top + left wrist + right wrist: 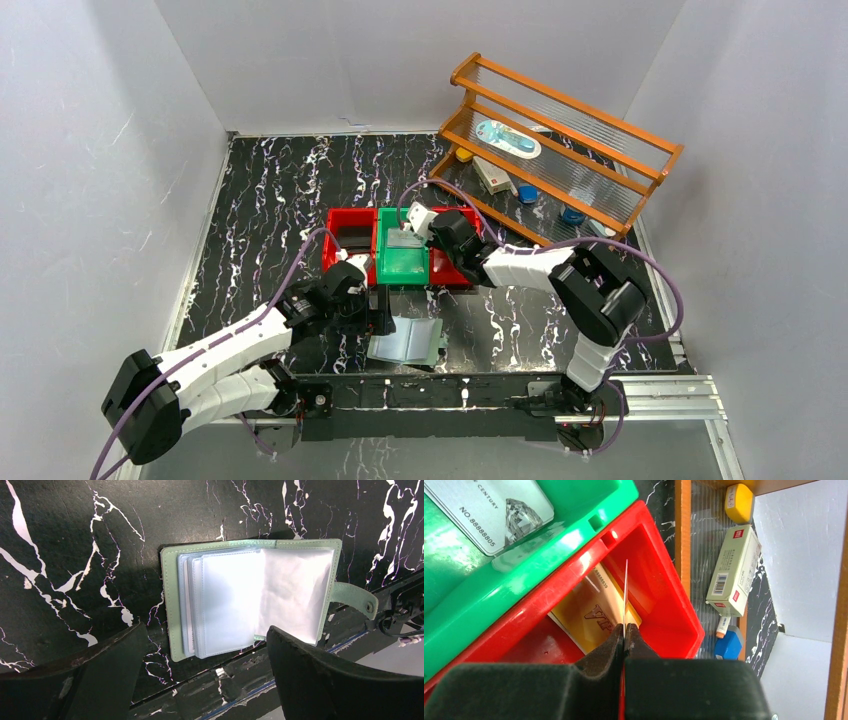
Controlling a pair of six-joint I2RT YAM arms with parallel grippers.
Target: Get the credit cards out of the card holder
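Item 1. Card holder (250, 600): lying open on the black marbled table (260, 200) near its front edge, sage-green cover down, pale clear sleeves fanning upward, snap tab sticking out to one side.

Item 2. Left gripper (204, 632): hovering over the card holder with its fingers standing wide apart, gripping nothing.

Item 3. Green bin (539, 562): sitting between the two red bins and holding a silvery grey card (489, 510), which is lying flat with a printed number facing up.

Item 4. Right-hand red bin (664, 595): holding a tan-gold card (591, 610), lying flat on its floor.

Item 5. Right gripper (624, 630): pinching tight on a thin card (626, 590), holding it on edge above the right-hand red bin; its colour cannot be told edge-on.

Item 6. Left-hand red bin (329, 240): holding a dark flat thing (352, 238), too small to identify.

Item 7. Wooden rack (572, 104): standing at the back right, carrying a white-and-red box (731, 570) among other small items.
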